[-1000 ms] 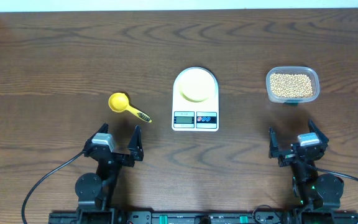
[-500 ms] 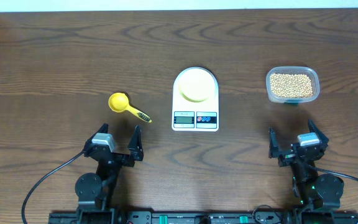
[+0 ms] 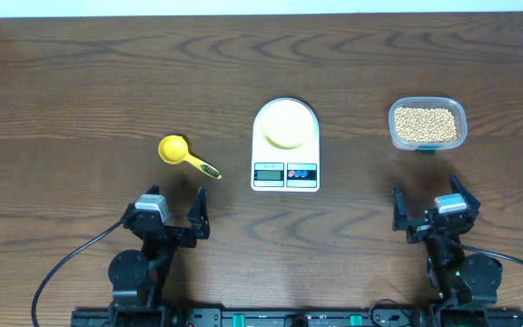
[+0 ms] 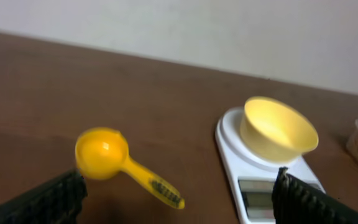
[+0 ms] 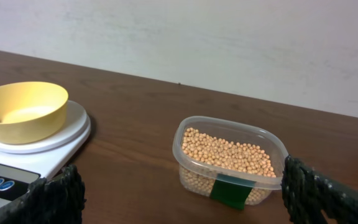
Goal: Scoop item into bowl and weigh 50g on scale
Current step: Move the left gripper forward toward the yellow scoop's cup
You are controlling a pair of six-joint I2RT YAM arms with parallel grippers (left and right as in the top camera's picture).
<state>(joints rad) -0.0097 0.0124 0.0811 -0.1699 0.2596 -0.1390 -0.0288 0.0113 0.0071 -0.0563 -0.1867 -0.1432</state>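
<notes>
The pale yellow bowl [image 3: 286, 124] sits empty on the white scale [image 3: 285, 173] at the table's middle; both also show in the left wrist view, bowl [image 4: 278, 129] on scale [image 4: 229, 134], and in the right wrist view, bowl [image 5: 22, 111] on scale [image 5: 48, 152]. The tan beans [image 3: 426, 124] fill a clear tub [image 3: 428, 143] at the right, seen close in the right wrist view [image 5: 229, 151]. A bright yellow measuring spoon [image 3: 183, 154] lies left of the scale [image 4: 114, 160]. My left gripper [image 3: 175, 211] is open and empty below the spoon. My right gripper [image 3: 429, 204] is open and empty below the tub.
The dark wooden table [image 3: 80, 82] reaches a pale wall at the back. Cables run from both grippers down to the front edge. A green label [image 5: 232, 190] is stuck on the tub's near side.
The left arm has shifted slightly toward the front edge. Nothing else has moved.
</notes>
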